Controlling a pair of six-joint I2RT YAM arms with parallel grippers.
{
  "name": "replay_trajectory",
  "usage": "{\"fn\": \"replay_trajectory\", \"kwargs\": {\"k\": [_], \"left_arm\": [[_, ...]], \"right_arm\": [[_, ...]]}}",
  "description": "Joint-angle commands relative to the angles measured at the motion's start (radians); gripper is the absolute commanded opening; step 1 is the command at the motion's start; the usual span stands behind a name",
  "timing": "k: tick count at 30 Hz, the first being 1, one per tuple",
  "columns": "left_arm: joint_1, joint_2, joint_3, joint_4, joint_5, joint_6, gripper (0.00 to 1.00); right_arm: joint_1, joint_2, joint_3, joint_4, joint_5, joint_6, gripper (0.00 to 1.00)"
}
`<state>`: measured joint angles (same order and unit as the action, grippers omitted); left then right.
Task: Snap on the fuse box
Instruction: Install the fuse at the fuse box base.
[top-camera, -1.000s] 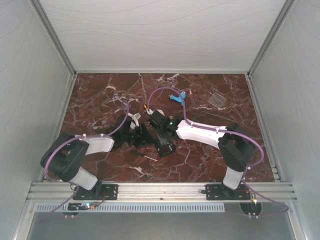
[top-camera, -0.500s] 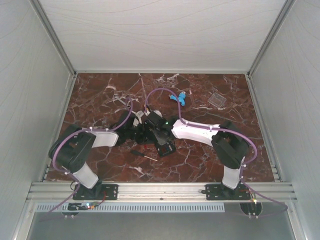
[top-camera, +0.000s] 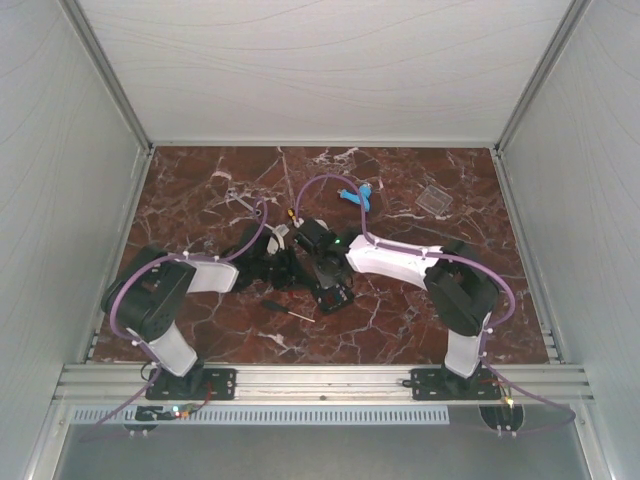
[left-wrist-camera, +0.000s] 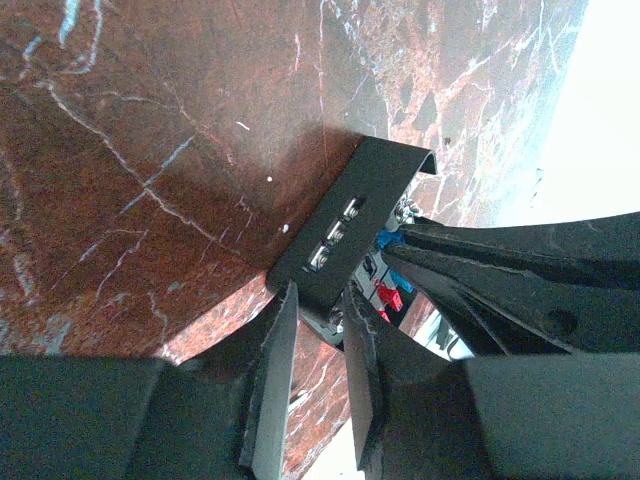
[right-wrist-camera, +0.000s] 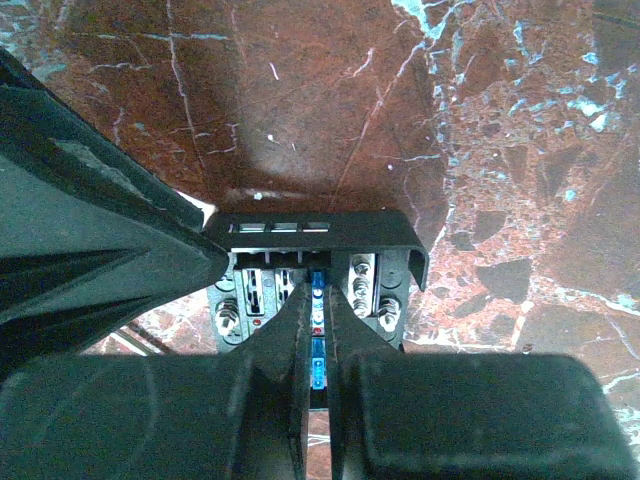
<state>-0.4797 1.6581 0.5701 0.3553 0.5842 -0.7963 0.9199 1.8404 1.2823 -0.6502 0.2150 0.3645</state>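
Right wrist: small square black plastic fuse box (right-wrist-camera: 318, 228) on red marble counter (right-wrist-camera: 300, 90); right jaws pressed together over its interior; left jaws straddle its wall, pinch unclear.

The fuse box (top-camera: 335, 295) is hemmed in. The left gripper (top-camera: 285, 268) crowds its 10 o'clock side, and the right gripper (top-camera: 322, 275) and right arm (top-camera: 395, 262) cover it from 12 to 2 o'clock. A thin screwdriver (top-camera: 288, 311) lies close at 8 o'clock. Bare worktop (top-camera: 400, 325) from 4 to 6 o'clock leaves a way in. A light-blue plastic piece (top-camera: 357, 194) and the clear cover (top-camera: 435, 199) sit well apart, toward 1 o'clock.
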Motion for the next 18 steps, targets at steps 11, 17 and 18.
{"fn": "replay_trajectory", "kwargs": {"k": [11, 17, 18], "left_arm": [[-0.005, 0.026, 0.023, 0.032, 0.024, 0.012, 0.22], [-0.017, 0.032, 0.033, 0.025, 0.019, 0.015, 0.21], [-0.017, 0.032, 0.034, 0.025, 0.019, 0.015, 0.21]], "right_arm": [[-0.073, 0.109, 0.007, -0.02, -0.094, -0.032, 0.0], [-0.076, 0.168, 0.048, -0.031, -0.059, -0.053, 0.0], [-0.075, 0.181, 0.055, -0.033, -0.056, -0.054, 0.0]]}}
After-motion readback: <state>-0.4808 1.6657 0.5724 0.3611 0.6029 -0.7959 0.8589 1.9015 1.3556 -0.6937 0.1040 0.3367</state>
